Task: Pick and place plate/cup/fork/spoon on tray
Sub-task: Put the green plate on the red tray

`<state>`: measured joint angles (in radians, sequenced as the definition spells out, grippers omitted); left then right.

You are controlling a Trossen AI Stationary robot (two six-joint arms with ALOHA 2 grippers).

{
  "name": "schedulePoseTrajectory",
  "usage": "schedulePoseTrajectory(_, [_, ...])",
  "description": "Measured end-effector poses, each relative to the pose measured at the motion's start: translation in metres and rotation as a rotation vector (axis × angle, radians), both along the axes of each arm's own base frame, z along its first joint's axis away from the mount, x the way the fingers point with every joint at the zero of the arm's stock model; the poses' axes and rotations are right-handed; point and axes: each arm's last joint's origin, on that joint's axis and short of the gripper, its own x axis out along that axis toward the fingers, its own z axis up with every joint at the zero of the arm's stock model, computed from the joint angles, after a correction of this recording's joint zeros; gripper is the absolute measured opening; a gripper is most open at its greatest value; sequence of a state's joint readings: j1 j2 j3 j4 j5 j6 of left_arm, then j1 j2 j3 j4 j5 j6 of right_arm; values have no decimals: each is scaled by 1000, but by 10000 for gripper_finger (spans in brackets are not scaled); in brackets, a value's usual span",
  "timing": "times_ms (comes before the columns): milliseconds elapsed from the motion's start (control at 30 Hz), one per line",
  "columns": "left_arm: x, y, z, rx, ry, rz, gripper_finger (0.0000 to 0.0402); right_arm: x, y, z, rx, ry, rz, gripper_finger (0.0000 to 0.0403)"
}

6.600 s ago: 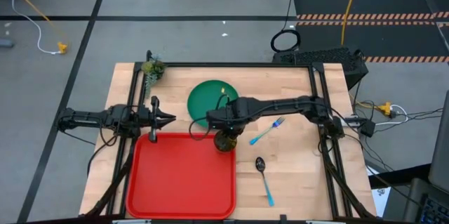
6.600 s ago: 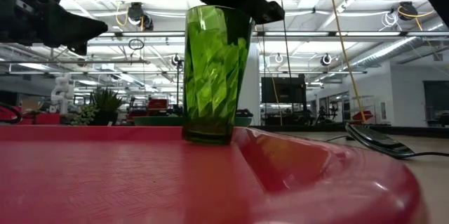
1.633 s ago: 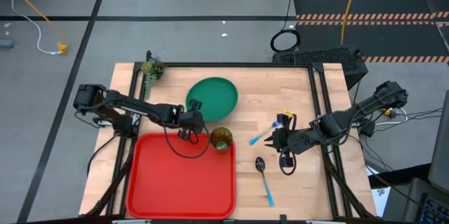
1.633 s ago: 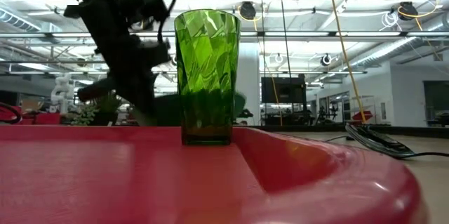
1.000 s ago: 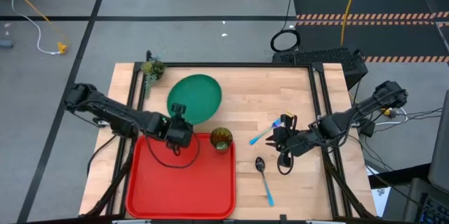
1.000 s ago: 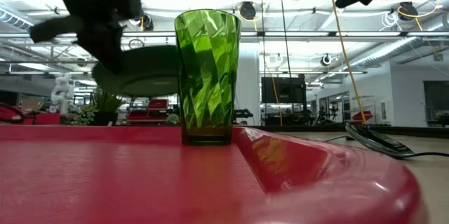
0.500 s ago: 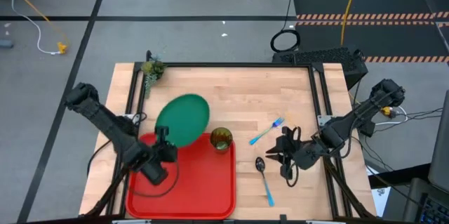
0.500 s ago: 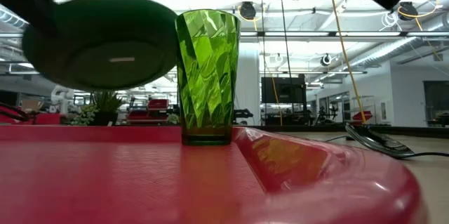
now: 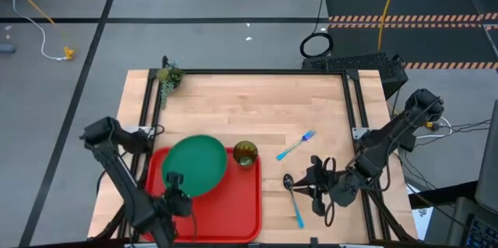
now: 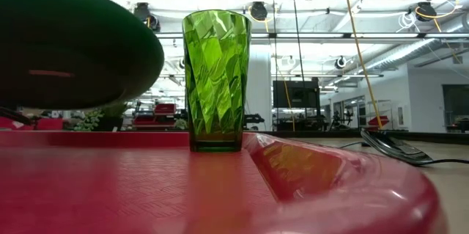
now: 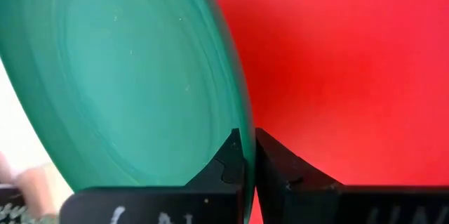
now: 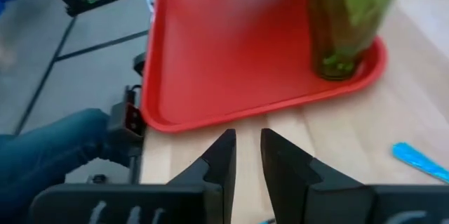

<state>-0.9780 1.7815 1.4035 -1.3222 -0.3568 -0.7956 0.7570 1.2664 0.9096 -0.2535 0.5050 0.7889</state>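
The dark-green plate (image 9: 194,165) hangs above the far left part of the red tray (image 9: 226,209), held by my left gripper (image 9: 173,183). In the low view the plate's underside (image 10: 66,43) is clear of the tray floor (image 10: 146,190). The green cup (image 9: 245,153) stands upright on its base in the tray's far right corner. The spoon (image 9: 292,195) and the fork (image 9: 296,145) lie flat on the table right of the tray. My right gripper (image 9: 313,186) is just right of the spoon and empty. Its fingers stand a narrow gap apart (image 12: 247,150). My left gripper pinches the plate's rim (image 11: 242,136) between its two fingers, one on each face, at the plate's near-left edge. The fingers come from the table's near side, pointing steeply down. The plate is lifted clear of the tray and slightly tilted.
A small green plant sprig (image 9: 168,77) sits at the table's far left corner. Bare wood lies beyond the tray's far edge and around the fork. Black frame rails (image 9: 352,100) run along the table's sides. A person's leg in blue (image 12: 49,147) shows beyond the table.
My left gripper has carried the plate off the table behind the tray, toward the near edge and left, so it now hangs lifted over the tray. My right gripper has gone toward the near edge, from beside the fork to beside the spoon.
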Motion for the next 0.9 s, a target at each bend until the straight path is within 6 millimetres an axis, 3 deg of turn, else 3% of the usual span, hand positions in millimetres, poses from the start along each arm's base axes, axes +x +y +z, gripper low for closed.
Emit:
schedulePoseTrajectory(233, [15, -34, -9, -39, 17, 16, 9, 0, 16, -7, 45, -9, 23, 61])
schedulePoseTrajectory(433, [24, -50, -31, -57, 58, 42, 12, -6, 28, -7, 62, -48, 25, 61])
schedulePoseTrajectory(900, [43, -67, -59, 8, 67, -6, 14, -26, 48, 0, 74, -160, 8, 61])
